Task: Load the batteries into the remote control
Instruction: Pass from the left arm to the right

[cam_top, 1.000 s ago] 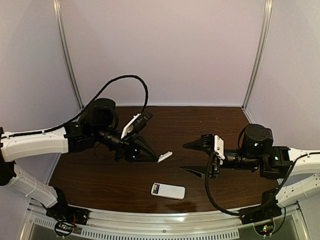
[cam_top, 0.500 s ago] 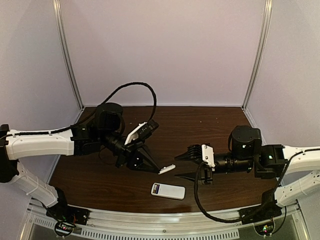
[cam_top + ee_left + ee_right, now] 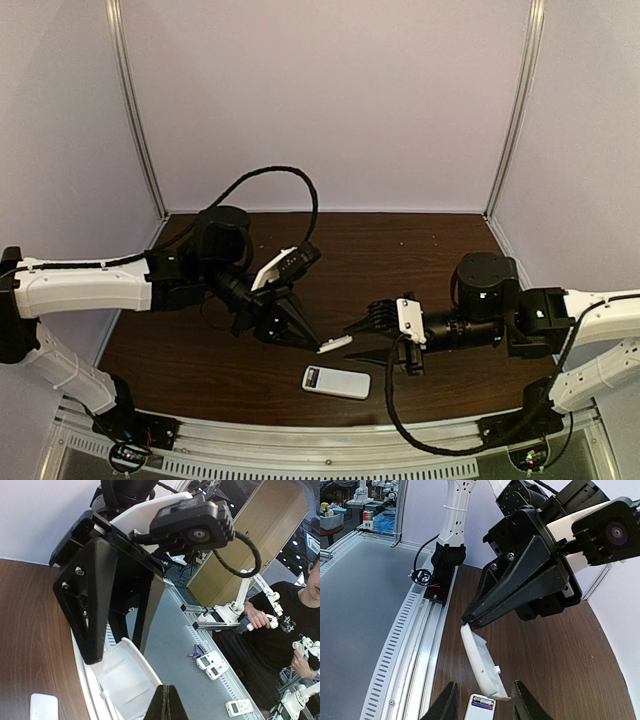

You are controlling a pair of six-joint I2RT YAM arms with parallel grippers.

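The left gripper [image 3: 465,622], jaws pressed together, is pinching one end of a thin white plastic panel [image 3: 481,664], apparently the battery cover. It is holding the panel out in the air so that the free end is hanging between the jaws of the right gripper [image 3: 485,684]. Those jaws are standing partly spread, one on each side of the panel and not visibly touching it, in what is looking like a handover. Just below the right jaws, the small white rectangular remote control [image 3: 483,704] is lying flat on the dark wooden table [image 3: 560,670], within easy reach for the cover. A coloured patch is showing at its end nearest those jaws; that is the batteries.
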